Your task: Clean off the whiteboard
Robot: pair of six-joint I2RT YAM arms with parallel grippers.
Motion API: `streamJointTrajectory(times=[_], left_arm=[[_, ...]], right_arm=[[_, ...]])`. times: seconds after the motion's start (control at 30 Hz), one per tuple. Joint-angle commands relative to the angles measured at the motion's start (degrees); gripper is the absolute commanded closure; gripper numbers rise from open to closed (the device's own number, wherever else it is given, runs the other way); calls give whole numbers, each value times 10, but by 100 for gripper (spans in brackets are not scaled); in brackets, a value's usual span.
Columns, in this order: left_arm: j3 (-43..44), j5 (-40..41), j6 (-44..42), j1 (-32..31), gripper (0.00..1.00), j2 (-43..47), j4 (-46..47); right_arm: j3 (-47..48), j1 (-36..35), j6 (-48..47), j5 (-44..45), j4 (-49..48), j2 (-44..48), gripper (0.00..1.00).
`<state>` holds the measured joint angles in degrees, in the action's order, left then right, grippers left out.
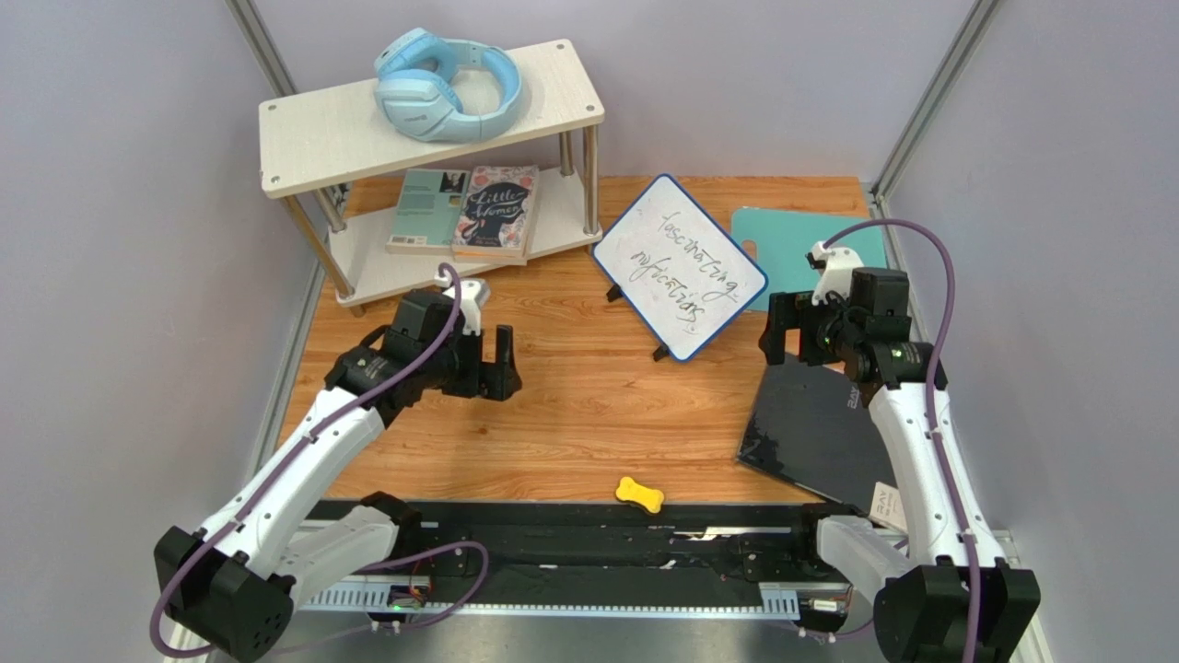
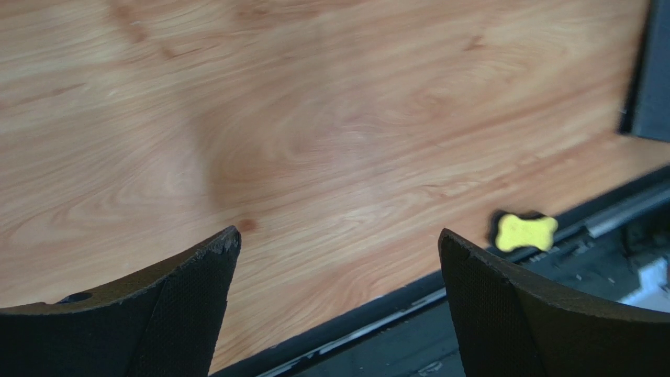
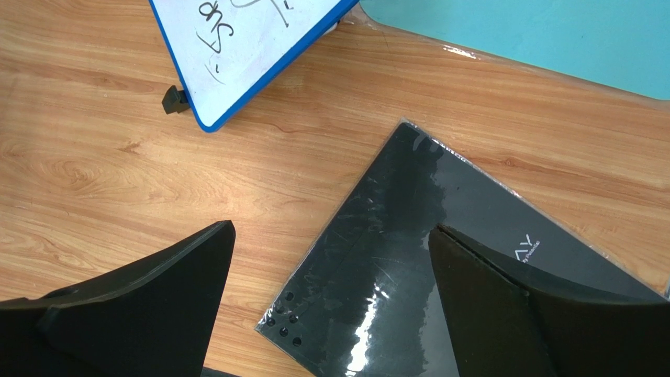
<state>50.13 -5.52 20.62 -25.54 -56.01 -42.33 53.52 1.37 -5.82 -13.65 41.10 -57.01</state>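
Observation:
The whiteboard (image 1: pixel 680 267) stands tilted on black feet at the table's back middle, blue-framed, with dark handwriting on it. Its lower corner shows in the right wrist view (image 3: pixel 236 47). A small yellow bone-shaped eraser (image 1: pixel 638 493) lies near the front edge; it also shows in the left wrist view (image 2: pixel 525 231). My left gripper (image 1: pixel 487 362) is open and empty, hovering over bare wood left of the board. My right gripper (image 1: pixel 778 332) is open and empty, above the black panel, just right of the board.
A black glossy panel (image 1: pixel 814 428) lies at the right; a teal mat (image 1: pixel 789 242) lies behind it. A wooden two-tier shelf (image 1: pixel 321 136) at back left holds blue headphones (image 1: pixel 446 86) and books (image 1: pixel 471 209). A black rail (image 1: pixel 581 546) runs along the front.

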Motion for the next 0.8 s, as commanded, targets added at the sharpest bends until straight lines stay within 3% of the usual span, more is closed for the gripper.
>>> streamJointTrajectory(times=[0.0,0.2,0.27,0.43,0.57,0.77], left_arm=[[12,-171,-53,-45,1,-1,104],[118,-103,-180,-232,5,-129,63],[157,-94,-231,-275,12,-195,42],[211,-81,-300,-389,14,-327,9],[248,-80,-325,-448,14,-401,-14],[257,-28,-302,-484,16,-466,11]], right_arm=[[-4,1,-9,-10,-16,15,0],[4,1,-10,-15,-14,-2,0],[8,1,-10,-16,-11,-9,0],[13,1,-19,-19,-6,-19,0],[9,1,-21,-25,-4,-25,0],[8,2,-23,-23,-2,-29,0]])
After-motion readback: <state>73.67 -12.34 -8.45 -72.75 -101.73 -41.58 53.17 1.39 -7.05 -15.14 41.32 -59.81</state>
